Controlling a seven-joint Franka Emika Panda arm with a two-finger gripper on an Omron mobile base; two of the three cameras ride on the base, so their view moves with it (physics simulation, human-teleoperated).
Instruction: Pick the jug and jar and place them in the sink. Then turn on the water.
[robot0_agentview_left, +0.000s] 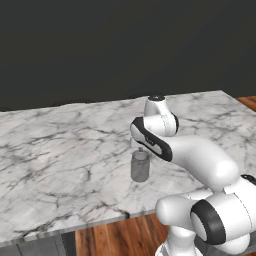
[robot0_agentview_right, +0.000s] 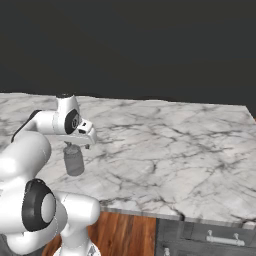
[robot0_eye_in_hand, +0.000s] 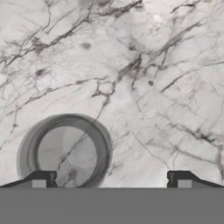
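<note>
Approach to the jar (robot0_agentview_left: 140, 166), which stands near the bench (robot0_agentview_left: 60, 150) front edge: hand (robot0_eye_in_hand: 111, 179) hovers above with fingers wide, empty, off-centre; next, centre over jar and descend

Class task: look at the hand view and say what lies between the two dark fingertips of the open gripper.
Mostly bare white marble counter. The dark grey translucent cylindrical jar, seen from above, sits by one fingertip, off-centre between them, untouched by the gripper.
</note>
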